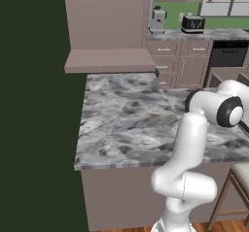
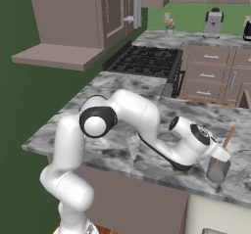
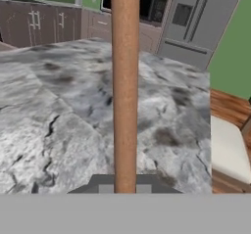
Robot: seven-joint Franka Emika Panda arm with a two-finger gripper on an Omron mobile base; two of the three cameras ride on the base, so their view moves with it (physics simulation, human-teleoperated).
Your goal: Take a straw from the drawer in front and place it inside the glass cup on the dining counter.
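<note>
Since the straw (image 3: 125, 81) is a thin, stiff, very light stick, we judge it will twist or slip under any sideways push, so a hold near its lower end, as now, looks sound, and its free end can go into the cup (image 2: 218, 169) first. In the hand view it runs from 6 to 12 o'clock straight up the middle, over the marbled counter (image 3: 59, 110). Going left to right in the right base view, we see the arm's elbow at 9 o'clock, the wrist at about 4 o'clock, then the gripper (image 2: 221, 155) just above the cup, with the straw slanting up toward 1 o'clock from it. The fingers appear clamped on the straw, though the tips themselves are hidden from us. That cup is small, clear glass, so we judge it light, smooth and easy to tip; a knock from the hand could topple it. We count one straw, one cup, one counter beneath them. We see drawers in the far cabinets, but which is the straw's we cannot tell.
</note>
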